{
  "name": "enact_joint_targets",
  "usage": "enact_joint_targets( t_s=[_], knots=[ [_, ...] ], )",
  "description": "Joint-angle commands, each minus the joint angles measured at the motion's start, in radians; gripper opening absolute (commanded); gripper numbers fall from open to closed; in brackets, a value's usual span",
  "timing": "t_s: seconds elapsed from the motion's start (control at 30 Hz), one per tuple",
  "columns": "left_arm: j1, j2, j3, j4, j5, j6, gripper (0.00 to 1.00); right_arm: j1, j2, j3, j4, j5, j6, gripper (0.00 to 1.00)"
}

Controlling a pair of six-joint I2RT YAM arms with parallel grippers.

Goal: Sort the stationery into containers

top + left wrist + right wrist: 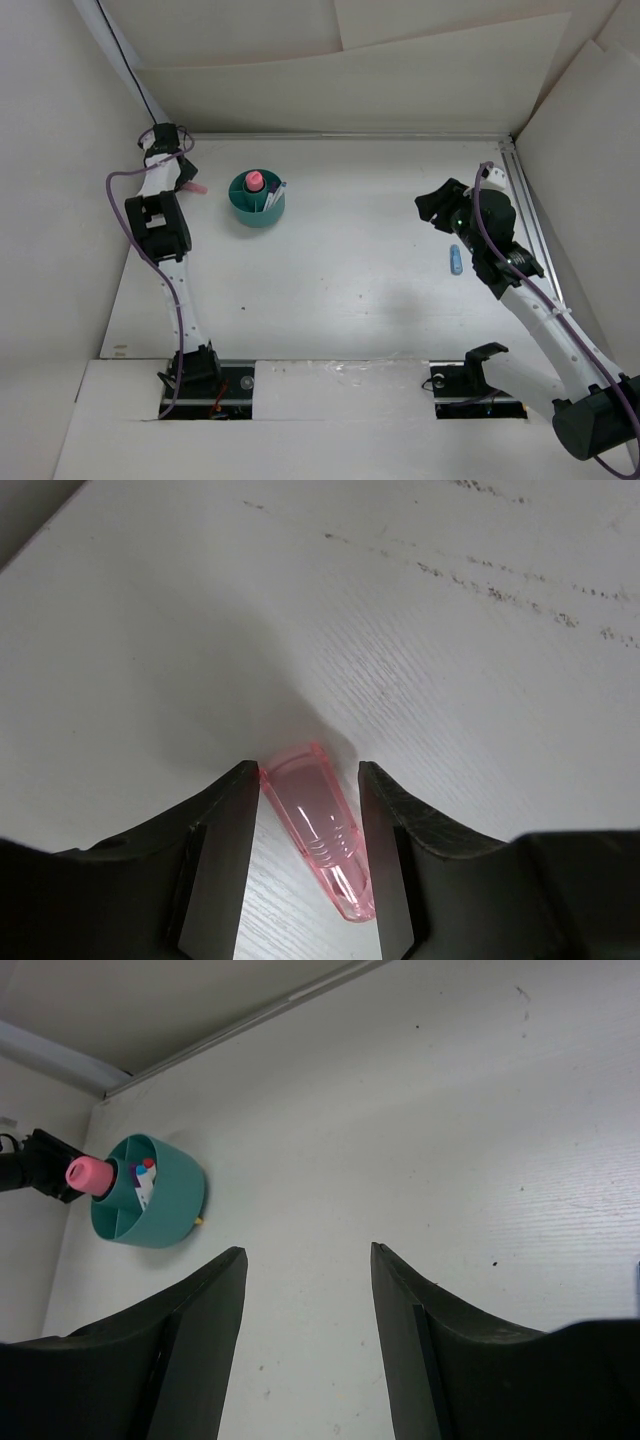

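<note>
A clear pink stubby piece (318,825) lies on the table between the fingers of my left gripper (308,772), which is open; its wide end sits close to the left finger, with a gap to the right one. From above, the pink piece (198,187) shows beside my left gripper (186,178) at the far left. The teal cup (257,199) stands just right of it, holding a pink piece (255,181) and white pens (274,192). A blue piece (455,260) lies by my right arm. My right gripper (433,207) hangs open and empty above the table.
White walls close in the table on the left, back and right, with a metal rail (528,215) along the right edge. In the right wrist view the teal cup (165,1210) is at the far left, well away from my right gripper (309,1252).
</note>
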Motion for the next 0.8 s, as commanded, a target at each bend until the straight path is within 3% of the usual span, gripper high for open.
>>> enact_joint_targets(
  t_s=[0.0, 0.1, 0.23, 0.53, 0.77],
  knots=[
    [-0.009, -0.005, -0.004, -0.069, 0.0, -0.015, 0.41, 0.01, -0.018, 0.03, 0.051, 0.003, -0.014, 0.59],
    [-0.009, -0.005, -0.004, -0.078, -0.02, -0.015, 0.43, 0.01, -0.018, 0.03, 0.051, 0.003, -0.014, 0.59],
    [-0.009, -0.014, -0.027, -0.051, -0.02, -0.015, 0.33, 0.01, -0.027, 0.03, 0.051, 0.003, -0.014, 0.59],
    [-0.009, 0.028, 0.052, -0.069, -0.058, -0.025, 0.33, 0.01, -0.037, 0.03, 0.051, 0.003, -0.014, 0.59],
    [-0.009, 0.038, 0.052, -0.06, -0.059, -0.006, 0.14, 0.01, -0.027, 0.03, 0.051, 0.003, -0.014, 0.59]
  ],
)
